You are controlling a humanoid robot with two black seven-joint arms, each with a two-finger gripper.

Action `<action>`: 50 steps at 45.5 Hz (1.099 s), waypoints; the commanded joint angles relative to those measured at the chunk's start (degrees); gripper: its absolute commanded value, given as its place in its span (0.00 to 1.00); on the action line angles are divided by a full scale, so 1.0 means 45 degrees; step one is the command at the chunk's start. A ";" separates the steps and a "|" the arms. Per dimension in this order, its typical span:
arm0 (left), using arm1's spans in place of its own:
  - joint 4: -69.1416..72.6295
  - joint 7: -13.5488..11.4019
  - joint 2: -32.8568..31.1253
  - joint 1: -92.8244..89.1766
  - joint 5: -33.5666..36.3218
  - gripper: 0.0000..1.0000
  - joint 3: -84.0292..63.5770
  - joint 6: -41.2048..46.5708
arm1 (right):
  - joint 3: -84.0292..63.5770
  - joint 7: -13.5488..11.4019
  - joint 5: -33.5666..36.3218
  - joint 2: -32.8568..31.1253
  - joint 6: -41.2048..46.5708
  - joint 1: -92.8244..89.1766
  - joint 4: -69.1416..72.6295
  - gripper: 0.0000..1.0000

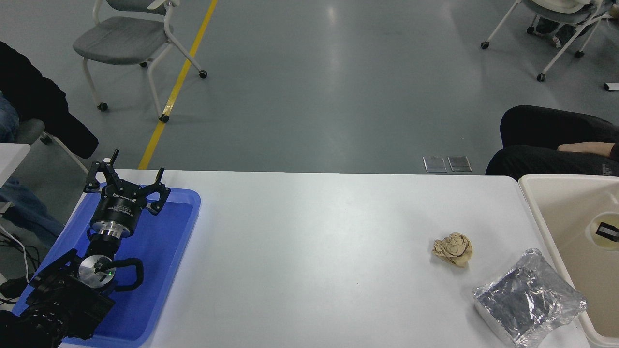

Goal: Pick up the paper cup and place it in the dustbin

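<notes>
The paper cup [596, 226] shows at the right edge, over the inside of the cream-beige dustbin [566, 178], its cream inside facing up. A black finger [607, 231] of my right gripper [610, 232] sits inside the cup's rim; the rest of that gripper and arm is out of the picture. The cup looks held above the bin's floor. My left gripper [126, 181] is open and empty, parked over the blue tray at the lower left.
A crumpled tan paper ball [453, 249] and a silver foil bag [529, 302] lie on the table beside the bin's left wall. The blue tray [164, 251] is at the left. A person in black [551, 140] sits behind the bin.
</notes>
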 commanded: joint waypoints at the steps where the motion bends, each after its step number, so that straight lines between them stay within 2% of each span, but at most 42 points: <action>1: -0.0005 0.0006 0.0000 0.0000 0.0000 1.00 -0.0003 0.0000 | 0.0554 0.0026 0.0122 0.0135 -0.0048 -0.0279 -0.0114 0.00; 3: 0.0033 0.0006 0.0000 0.0000 0.0000 1.00 0.0016 0.0000 | 0.0554 0.0026 0.0122 0.0135 -0.0048 -0.0298 -0.0114 0.00; 4: 0.0034 0.0006 0.0000 0.0000 0.0000 1.00 -0.0003 0.0000 | 0.0554 0.0026 0.0122 0.0135 -0.0048 -0.0318 -0.0094 0.05; 5: -0.0005 0.0006 0.0000 0.0000 0.0000 1.00 -0.0003 0.0000 | 0.0554 0.0026 0.0122 0.0154 -0.0048 -0.0337 -0.0075 0.21; 6: -0.0005 0.0006 0.0000 0.0000 0.0000 1.00 -0.0003 0.0000 | 0.0554 0.0045 0.0122 0.0155 -0.0048 -0.0338 -0.0055 0.53; 7: 0.0033 0.0006 0.0000 0.0000 0.0000 1.00 -0.0003 0.0000 | 0.0554 0.0045 0.0142 0.0155 -0.0048 -0.0357 -0.0074 0.95; 8: -0.0005 0.0006 0.0000 0.0000 0.0000 1.00 0.0016 0.0000 | 0.0554 0.0045 0.0142 0.0174 -0.0029 -0.0357 0.0003 1.00; 26: -0.0005 0.0006 0.0000 0.0000 0.0000 1.00 0.0016 0.0000 | 0.0418 0.0045 0.0103 0.0252 0.0030 0.0033 0.0822 1.00; 39: -0.0005 0.0025 -0.0019 -0.0039 0.0000 1.00 0.0016 0.0000 | -0.0752 0.0045 -0.0054 -0.0197 0.0186 0.1634 0.2034 1.00; 50: -0.0005 0.0025 -0.0019 -0.0039 0.0000 1.00 0.0016 0.0000 | -0.2804 0.0026 -0.0093 -0.1524 0.0460 0.4601 0.5294 1.00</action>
